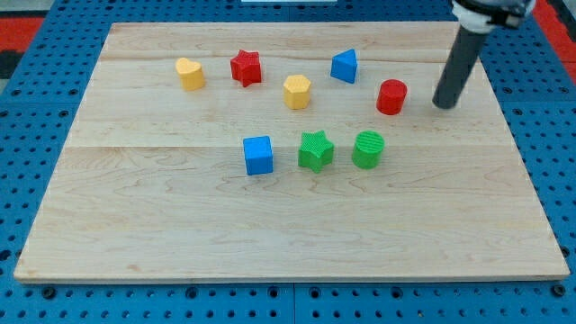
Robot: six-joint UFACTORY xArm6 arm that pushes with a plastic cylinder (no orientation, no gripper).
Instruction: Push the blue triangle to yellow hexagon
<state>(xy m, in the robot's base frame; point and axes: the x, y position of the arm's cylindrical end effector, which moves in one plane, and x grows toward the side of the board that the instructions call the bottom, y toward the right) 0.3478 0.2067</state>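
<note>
The blue triangle [344, 67] sits near the view's top, right of centre. The yellow hexagon [297, 92] lies a short way to its lower left, with a small gap between them. My tip [444, 104] is at the view's right, well to the right of the blue triangle and just right of the red cylinder [391, 96], not touching any block.
A yellow heart-like block [190, 73] and a red star [246, 67] sit at the top left. A blue cube [258, 155], a green star [316, 150] and a green cylinder [368, 149] form a row in the middle of the wooden board [135, 234].
</note>
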